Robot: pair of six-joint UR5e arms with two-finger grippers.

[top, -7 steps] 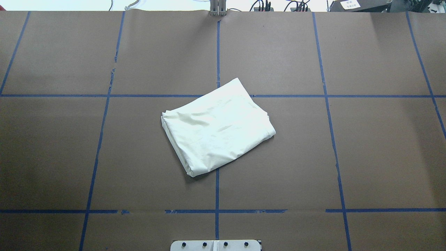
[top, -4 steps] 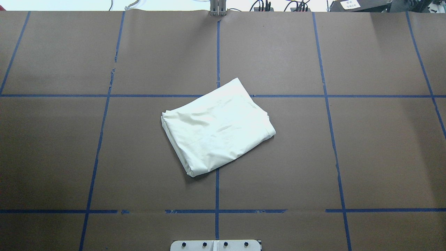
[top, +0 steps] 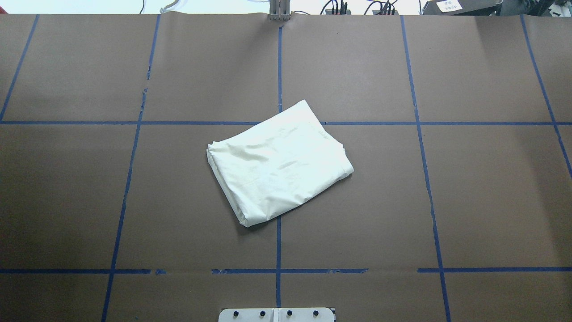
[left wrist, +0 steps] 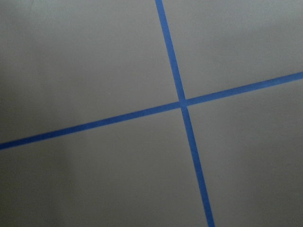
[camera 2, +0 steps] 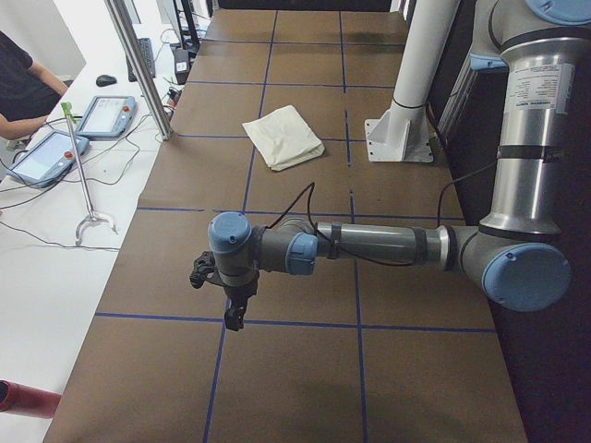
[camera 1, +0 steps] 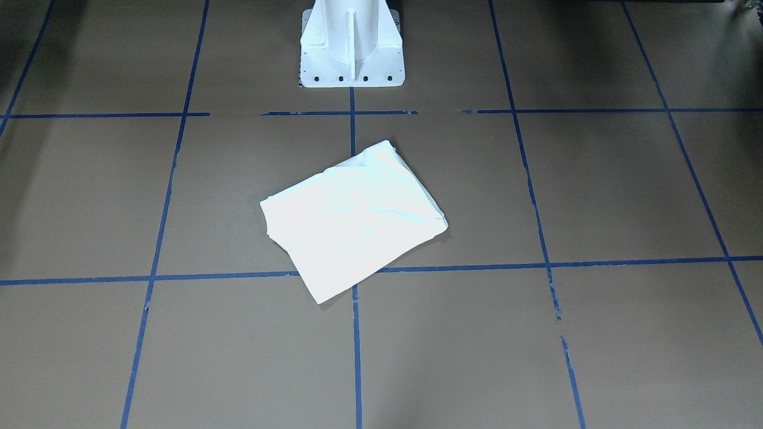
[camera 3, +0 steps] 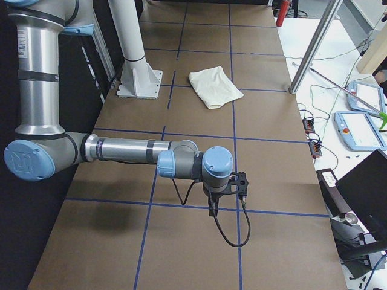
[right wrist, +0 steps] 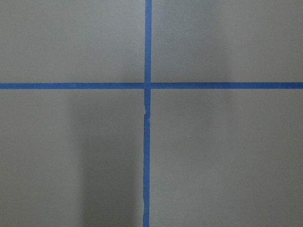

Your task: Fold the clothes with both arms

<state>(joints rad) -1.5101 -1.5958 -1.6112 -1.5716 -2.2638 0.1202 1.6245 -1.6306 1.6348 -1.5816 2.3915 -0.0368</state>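
Left arm: the left arm [camera 2: 369,247] stretches level above the robot's left end of the worktop [top: 491,201], well apart from the garment.
Left pincer: the left pincer [camera 2: 235,321] points straight down near a crossing of blue tape lines [top: 278,246]. It shows only in a side view, so I cannot tell how far its jaws stand apart.
Garment: a cream-white garment [top: 279,163], folded into a tidy rectangle, lies flat at the middle of the worktop, plain side up.
Garment's direction: in the overhead view its long axis runs on a slant, from the robot's near left to its far right. Its far corner laps over a cross line of tape, and the centre line passes beneath it. Layered fold edges show along its left short side.
Pedestal: a white pedestal [camera 1: 351,44] stands near the garment, on the robot's side of it.
Right arm: the right arm [camera 3: 127,150] reaches level over the robot's right end.
Right pincer: the right pincer [camera 3: 211,210] points down beside a tape crossing. I cannot tell whether its jaws are wide or narrow.
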